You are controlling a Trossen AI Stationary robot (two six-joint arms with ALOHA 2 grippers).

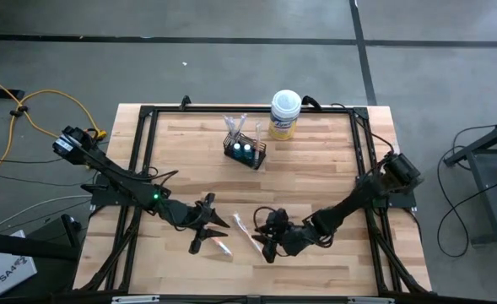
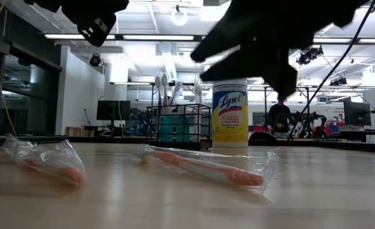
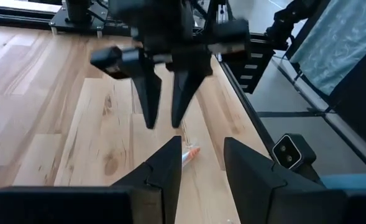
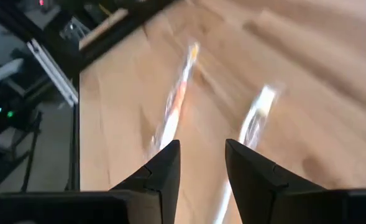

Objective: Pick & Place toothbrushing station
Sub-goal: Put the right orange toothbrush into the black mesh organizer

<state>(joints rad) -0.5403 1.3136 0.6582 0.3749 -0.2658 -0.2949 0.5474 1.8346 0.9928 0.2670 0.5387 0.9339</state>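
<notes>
A wooden desk with a black frame is seen from above, and both arms are stretched over its near half. The left gripper is held well above the desk, just beside a wrapped toothbrush with an orange end. Its fingers are parted by a narrow gap, and nothing is held between them. The right gripper is placed a little to the right, pointing toward the left gripper, and a second wrapped toothbrush lies between the two, close to the right gripper. The fingers of the right gripper are also a little apart and nothing is gripped; in the right wrist view the two toothbrushes are seen lying on the wood beyond them. In the low view both toothbrushes are shown flat on the desk in clear plastic wrapping, apart from each other. The black wire basket stands near the far edge of the desk, well apart from both grippers. Several pale toothbrushes are standing upright in it, and two teal-topped tubes are seen inside. Just beside the basket, on its right, a canister with a white lid and a yellow label is standing. In the room behind the desk a person is seen far away.
</notes>
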